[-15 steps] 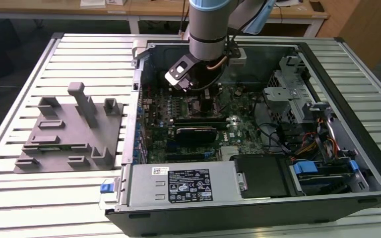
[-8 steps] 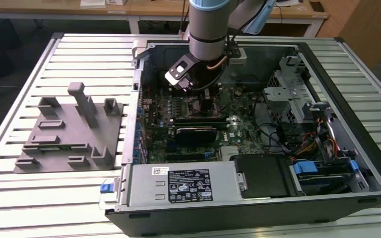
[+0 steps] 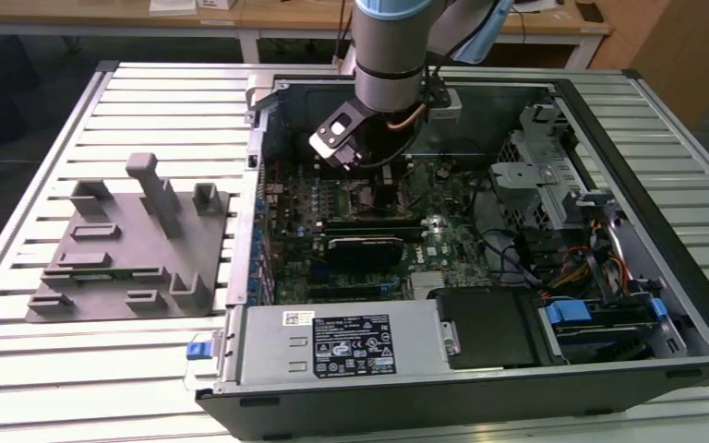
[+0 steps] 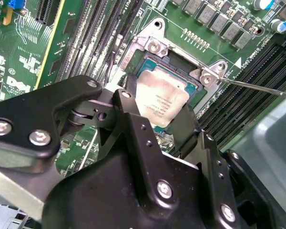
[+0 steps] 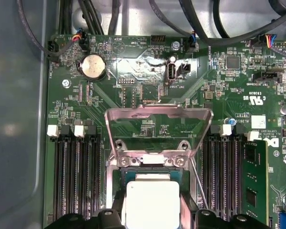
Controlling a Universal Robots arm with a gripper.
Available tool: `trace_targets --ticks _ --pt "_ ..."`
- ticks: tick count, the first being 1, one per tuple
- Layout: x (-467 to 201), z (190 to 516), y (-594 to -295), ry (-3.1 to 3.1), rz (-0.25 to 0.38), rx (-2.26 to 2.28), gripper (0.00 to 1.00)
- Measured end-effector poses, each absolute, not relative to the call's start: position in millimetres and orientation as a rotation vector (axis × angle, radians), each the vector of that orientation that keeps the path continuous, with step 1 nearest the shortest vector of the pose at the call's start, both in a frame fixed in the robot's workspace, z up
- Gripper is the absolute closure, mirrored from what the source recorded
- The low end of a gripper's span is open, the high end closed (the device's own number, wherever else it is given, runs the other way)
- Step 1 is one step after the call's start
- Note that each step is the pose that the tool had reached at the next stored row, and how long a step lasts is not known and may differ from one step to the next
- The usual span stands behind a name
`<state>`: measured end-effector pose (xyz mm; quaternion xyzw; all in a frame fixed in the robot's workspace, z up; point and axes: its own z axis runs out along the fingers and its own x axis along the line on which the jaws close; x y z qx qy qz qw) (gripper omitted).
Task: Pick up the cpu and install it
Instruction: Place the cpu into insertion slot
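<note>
cpu [image 5: 152,205]: sitting between the fingers, hanging just over the open socket [image 5: 150,161] on the motherboard [image 3: 367,221].
fingers [image 4: 188,129]: clamping the cpu's two opposite edges.
load plate [image 5: 158,114]: standing flipped up beside the socket.

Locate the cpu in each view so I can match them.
Exterior view: hidden beneath the arm, inside the case.
Second wrist view: cpu held in the tool, beside the screwed bracket.
First wrist view: cpu between the memory slots, beside that bracket.
Shared landmark: the two-screw bracket.
</note>
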<state>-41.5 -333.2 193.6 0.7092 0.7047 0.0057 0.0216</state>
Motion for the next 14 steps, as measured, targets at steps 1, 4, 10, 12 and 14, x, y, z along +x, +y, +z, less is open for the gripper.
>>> trace_targets --ticks 1,4,10,12,14 --pt "-41.4 193.5 -333.1 2.184 0.018 2.198 0.46" --pt "-41.3 193.5 -333.1 2.184 0.019 2.198 0.46" --pt "-41.2 193.3 -333.0 2.185 0.021 2.199 0.45" --pt "-41.3 193.4 -333.1 2.185 0.020 2.199 0.39" --pt "-41.3 193.4 -333.1 2.185 0.020 2.199 0.39"
